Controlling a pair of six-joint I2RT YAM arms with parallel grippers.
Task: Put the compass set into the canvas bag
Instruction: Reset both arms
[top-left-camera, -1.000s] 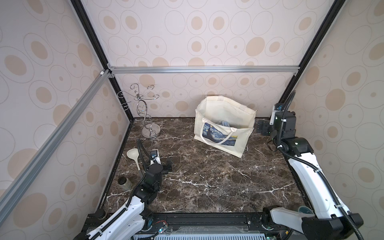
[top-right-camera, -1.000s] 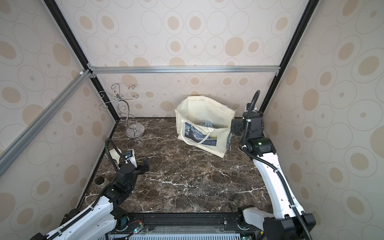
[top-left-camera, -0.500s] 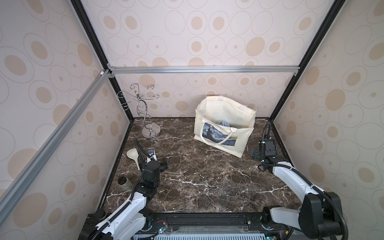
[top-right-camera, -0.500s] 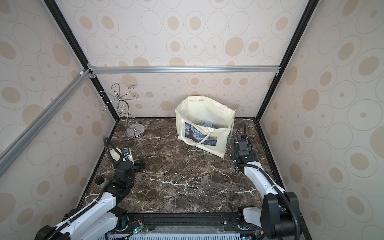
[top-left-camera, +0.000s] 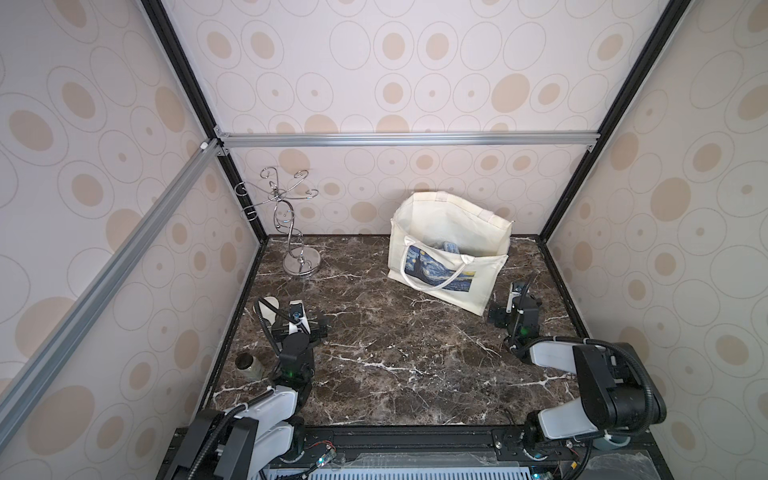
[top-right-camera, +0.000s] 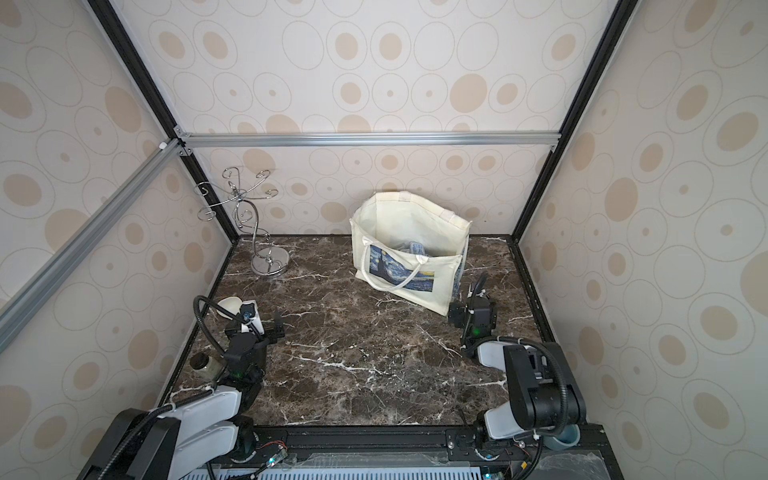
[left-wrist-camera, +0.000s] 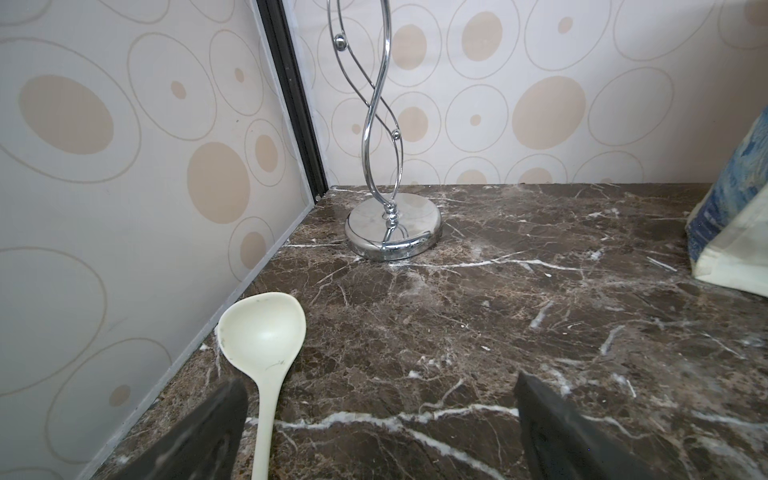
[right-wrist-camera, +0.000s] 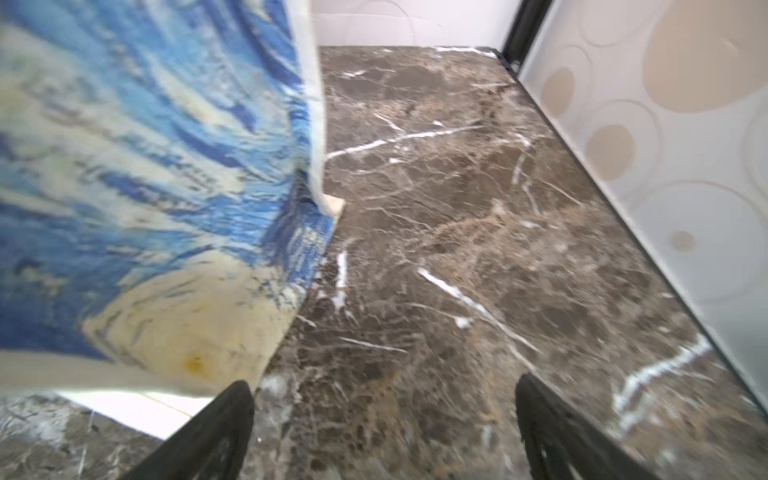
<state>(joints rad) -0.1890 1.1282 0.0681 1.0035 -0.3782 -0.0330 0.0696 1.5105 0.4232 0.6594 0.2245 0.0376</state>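
The canvas bag (top-left-camera: 446, 272) (top-right-camera: 409, 266) stands open at the back of the marble table, its blue-and-yellow print facing forward. The compass set (top-left-camera: 448, 247) shows only as a bluish-grey shape inside the bag's mouth. My right gripper (top-left-camera: 514, 308) (top-right-camera: 472, 309) sits low by the bag's front right corner, open and empty. In the right wrist view the bag's printed side (right-wrist-camera: 137, 174) fills one half and the open gripper (right-wrist-camera: 384, 399) has only bare marble between its jaws. My left gripper (top-left-camera: 301, 321) (left-wrist-camera: 382, 399) is open at the table's left side, far from the bag.
A chrome wire stand (top-left-camera: 297, 253) (left-wrist-camera: 392, 226) is in the back left corner. A cream ladle (left-wrist-camera: 262, 332) (top-left-camera: 268, 305) lies along the left wall, its handle beside one left finger. A small jar (top-left-camera: 248, 365) sits at the left edge. Patterned walls enclose three sides.
My right arm has come down from high beside the bag to low over the table at its front right corner. My left gripper has moved a little to the left. Both stayed open.
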